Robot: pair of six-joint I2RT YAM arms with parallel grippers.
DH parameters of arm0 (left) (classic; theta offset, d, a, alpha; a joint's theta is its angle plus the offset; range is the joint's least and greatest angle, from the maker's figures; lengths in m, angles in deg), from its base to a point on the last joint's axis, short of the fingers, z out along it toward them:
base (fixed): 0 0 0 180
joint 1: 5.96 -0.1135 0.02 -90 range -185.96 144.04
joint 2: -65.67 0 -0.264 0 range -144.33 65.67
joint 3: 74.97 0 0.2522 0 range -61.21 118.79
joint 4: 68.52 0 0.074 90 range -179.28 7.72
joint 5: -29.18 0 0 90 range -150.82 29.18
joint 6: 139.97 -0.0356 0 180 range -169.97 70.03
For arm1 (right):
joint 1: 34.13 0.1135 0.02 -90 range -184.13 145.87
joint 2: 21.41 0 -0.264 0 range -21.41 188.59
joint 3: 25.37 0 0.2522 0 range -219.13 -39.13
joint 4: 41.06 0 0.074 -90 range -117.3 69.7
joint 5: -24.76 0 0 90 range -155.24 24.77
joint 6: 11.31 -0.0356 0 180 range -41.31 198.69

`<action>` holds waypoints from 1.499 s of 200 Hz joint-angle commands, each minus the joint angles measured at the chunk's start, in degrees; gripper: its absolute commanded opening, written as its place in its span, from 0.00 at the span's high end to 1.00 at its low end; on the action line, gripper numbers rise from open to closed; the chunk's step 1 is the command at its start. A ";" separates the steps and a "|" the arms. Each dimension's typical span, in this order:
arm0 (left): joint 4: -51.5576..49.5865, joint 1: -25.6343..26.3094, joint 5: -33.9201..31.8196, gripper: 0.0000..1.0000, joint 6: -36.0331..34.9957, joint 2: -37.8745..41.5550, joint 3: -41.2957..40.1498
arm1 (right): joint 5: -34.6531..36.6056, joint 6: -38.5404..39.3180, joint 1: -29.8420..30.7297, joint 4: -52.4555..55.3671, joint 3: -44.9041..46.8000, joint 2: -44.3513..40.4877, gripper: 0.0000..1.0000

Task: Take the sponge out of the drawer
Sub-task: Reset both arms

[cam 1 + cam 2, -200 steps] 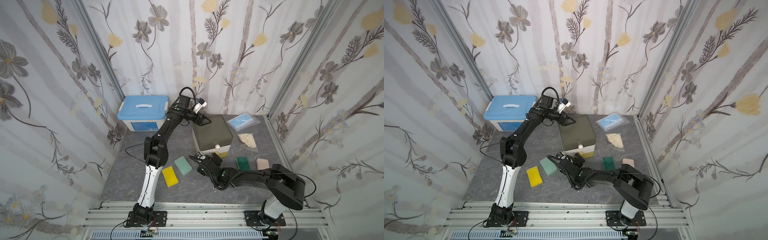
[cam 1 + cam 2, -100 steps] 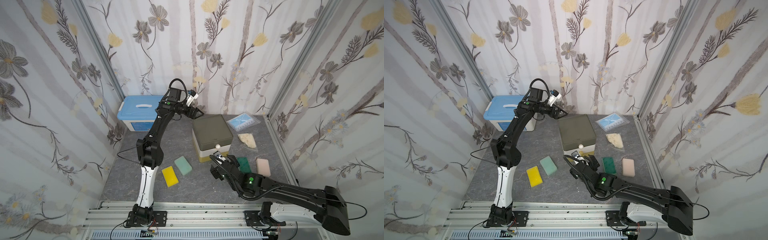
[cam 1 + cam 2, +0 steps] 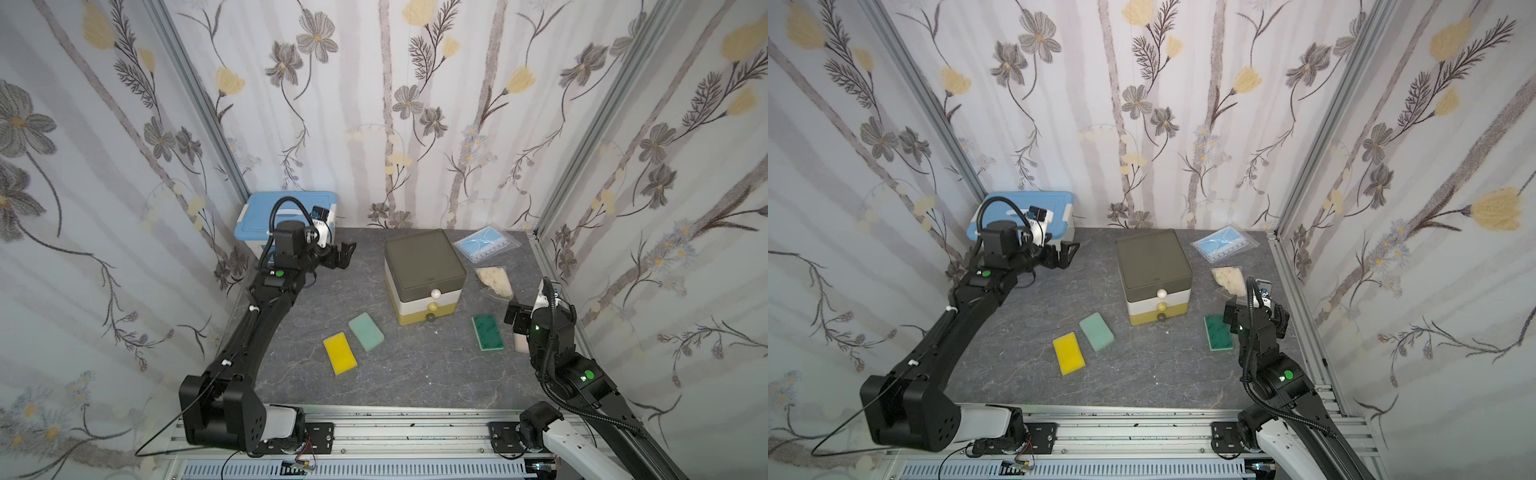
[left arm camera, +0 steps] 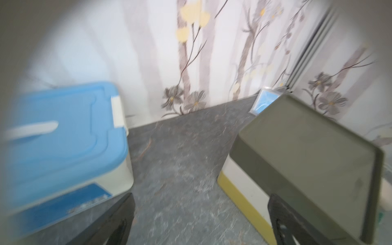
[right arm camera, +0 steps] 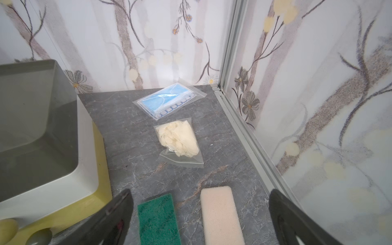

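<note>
Four sponges loose on the counter [image 3: 415,374], all outside the drawer unit [image 3: 424,266] with its three drawers shut: yellow sponge [image 3: 340,353] and pale green sponge [image 3: 365,331] at 7 o'clock of the unit, dark green sponge [image 3: 487,332] at 4 o'clock, peach sponge [image 5: 220,214] just at 3 o'clock of that one. No telling the task's own sponge among them. Spread wide and empty, left pincer [image 4: 201,195] just at 3 o'clock of the blue-lidded box [image 3: 286,212] in the 10 o'clock corner. Wide too and holding nothing, right pincer [image 5: 200,192] over the peach sponge. Cannot read the dark blue label [image 4: 70,203] on the box, nor the tiny mark [image 3: 428,279] on the unit's top
</note>
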 commanded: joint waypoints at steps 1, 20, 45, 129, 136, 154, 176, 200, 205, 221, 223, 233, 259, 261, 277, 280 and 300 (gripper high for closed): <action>16.08 -0.30 -19.18 0.00 3.43 7.77 -15.75 | -7.77 4.64 -5.11 -9.49 3.89 2.25 0.00; 26.26 -0.54 -31.75 0.00 6.95 12.32 -29.51 | -9.76 6.80 -9.14 -20.09 9.06 4.36 0.00; 36.21 -1.61 -37.83 0.00 7.74 12.38 -39.79 | -11.90 7.81 -13.40 -35.71 15.19 6.97 0.00; 45.24 -8.51 -21.54 0.00 6.74 -9.43 -33.86 | -18.54 9.29 -18.81 -59.65 17.58 26.79 0.00; 48.97 -8.51 -20.59 0.00 6.74 -11.07 -35.03 | -19.95 8.77 -19.38 -58.47 16.87 27.07 0.00; 48.49 -8.43 -17.60 0.00 5.52 -14.46 -32.86 | -22.80 7.80 -20.38 -62.30 16.83 30.62 0.00; 50.52 -8.69 -16.17 0.00 5.35 -15.97 -33.49 | -25.68 8.42 -20.39 -65.38 15.09 36.92 0.00; 52.17 -8.87 -16.30 0.00 5.67 -16.56 -34.13 | -28.43 9.93 -20.15 -65.28 13.73 39.60 0.00; 52.88 -8.86 -16.36 0.00 5.67 -16.78 -34.54 | -28.50 9.98 -20.13 -65.01 13.92 39.27 0.00; 55.17 -8.77 -16.50 0.00 5.60 -17.09 -35.54 | -27.58 9.76 -20.08 -65.69 14.18 39.38 0.00; 55.24 -8.78 -16.49 0.00 5.60 -17.16 -35.59 | -27.41 9.73 -20.00 -65.32 14.01 39.37 0.00; 55.30 -8.78 -16.48 0.00 5.58 -17.11 -35.56 | -26.97 9.76 -19.80 -65.34 13.84 39.62 0.00; 55.31 -8.77 -16.37 0.00 5.68 -17.18 -35.58 | -26.88 9.93 -19.63 -64.70 13.51 39.49 0.00; 55.29 -8.78 -16.39 0.00 5.69 -17.16 -35.53 | -26.82 10.04 -19.58 -64.66 13.52 39.50 0.00; 55.22 -8.78 -16.39 0.00 5.66 -17.18 -35.59 | -27.82 10.87 -19.27 -63.06 12.57 39.71 0.00; 55.21 -8.79 -16.39 0.00 5.69 -17.17 -35.45 | -28.38 11.06 -19.30 -62.76 12.32 39.71 0.00; 55.28 -8.78 -16.39 0.00 5.68 -17.18 -35.56 | -30.40 11.90 -19.31 -61.87 11.78 39.80 0.00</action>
